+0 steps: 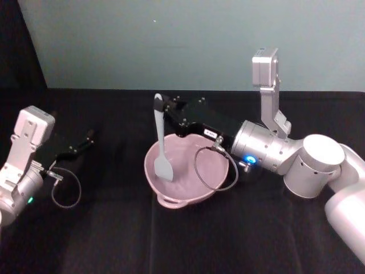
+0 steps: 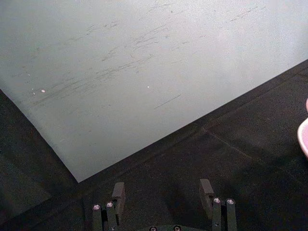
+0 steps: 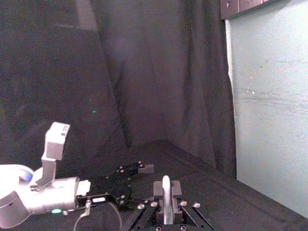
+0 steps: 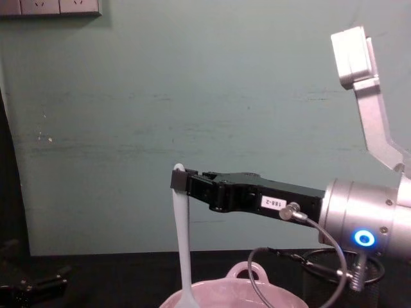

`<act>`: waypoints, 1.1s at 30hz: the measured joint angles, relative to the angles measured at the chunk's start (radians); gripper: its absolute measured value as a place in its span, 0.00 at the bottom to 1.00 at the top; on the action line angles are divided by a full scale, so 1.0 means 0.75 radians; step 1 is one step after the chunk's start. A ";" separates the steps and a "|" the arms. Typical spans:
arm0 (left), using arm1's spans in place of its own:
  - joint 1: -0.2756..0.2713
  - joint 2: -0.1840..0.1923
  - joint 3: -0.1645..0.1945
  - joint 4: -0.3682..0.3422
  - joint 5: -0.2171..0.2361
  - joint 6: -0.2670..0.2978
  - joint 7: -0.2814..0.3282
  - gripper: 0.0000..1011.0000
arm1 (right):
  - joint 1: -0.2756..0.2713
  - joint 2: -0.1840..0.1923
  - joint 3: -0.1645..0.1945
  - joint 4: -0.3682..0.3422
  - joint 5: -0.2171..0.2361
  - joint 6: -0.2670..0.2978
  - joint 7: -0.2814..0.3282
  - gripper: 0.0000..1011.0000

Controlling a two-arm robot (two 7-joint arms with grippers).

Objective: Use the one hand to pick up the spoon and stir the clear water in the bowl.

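My right gripper (image 1: 160, 106) reaches in from the right over the pink bowl (image 1: 149, 171) and is shut on the top end of the white spoon (image 1: 162, 142). The spoon hangs almost upright, its flat blade down inside the bowl near the left inner wall. In the chest view the right gripper (image 4: 182, 181) pinches the spoon (image 4: 184, 247) above the bowl's rim (image 4: 247, 269). The spoon's handle end (image 3: 166, 190) stands up between the fingers in the right wrist view. I cannot make out the water against the pink. My left gripper (image 1: 85, 140) rests open at the far left.
A black cloth covers the table, with a pale green wall behind it. A black cable loop (image 1: 217, 168) hangs from the right wrist over the bowl's right side. The left gripper (image 2: 162, 192) faces the wall, with the bowl's edge (image 2: 304, 137) off to one side.
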 joint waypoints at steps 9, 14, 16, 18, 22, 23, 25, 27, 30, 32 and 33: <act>0.000 0.000 0.000 0.000 0.000 0.000 0.000 1.00 | 0.098 -0.047 -0.003 0.160 -0.005 -0.024 0.034 0.10; 0.000 0.000 0.000 0.000 0.000 0.000 0.000 1.00 | 0.132 -0.053 0.012 0.229 -0.009 -0.032 0.041 0.10; 0.000 0.000 0.000 0.000 0.000 0.000 0.000 1.00 | 0.138 -0.050 0.019 0.237 -0.011 -0.032 0.041 0.10; 0.000 0.000 0.000 0.000 0.000 0.000 0.000 1.00 | 0.139 -0.039 0.029 0.239 -0.013 -0.032 0.037 0.10; 0.000 0.000 0.000 0.000 0.000 0.000 0.000 1.00 | 0.124 -0.011 0.050 0.213 -0.015 -0.028 0.020 0.10; 0.000 0.000 0.000 0.000 0.000 0.000 0.000 1.00 | 0.118 -0.003 0.056 0.203 -0.015 -0.026 0.015 0.10; 0.000 0.000 0.000 0.000 0.000 0.000 0.000 1.00 | 0.095 0.021 0.072 0.167 -0.014 -0.018 -0.001 0.10; 0.000 0.000 0.000 0.000 0.000 0.000 0.000 1.00 | 0.067 0.045 0.085 0.126 -0.013 -0.009 -0.018 0.10; 0.000 0.000 0.000 0.000 0.000 0.000 0.000 1.00 | 0.019 0.080 0.102 0.056 -0.008 0.005 -0.040 0.10; 0.000 0.000 0.000 0.000 0.000 0.000 0.000 1.00 | -0.006 0.096 0.110 0.021 -0.005 0.011 -0.052 0.10; 0.000 0.000 0.000 0.000 0.000 0.000 0.000 1.00 | -0.027 0.109 0.115 -0.009 -0.003 0.017 -0.060 0.10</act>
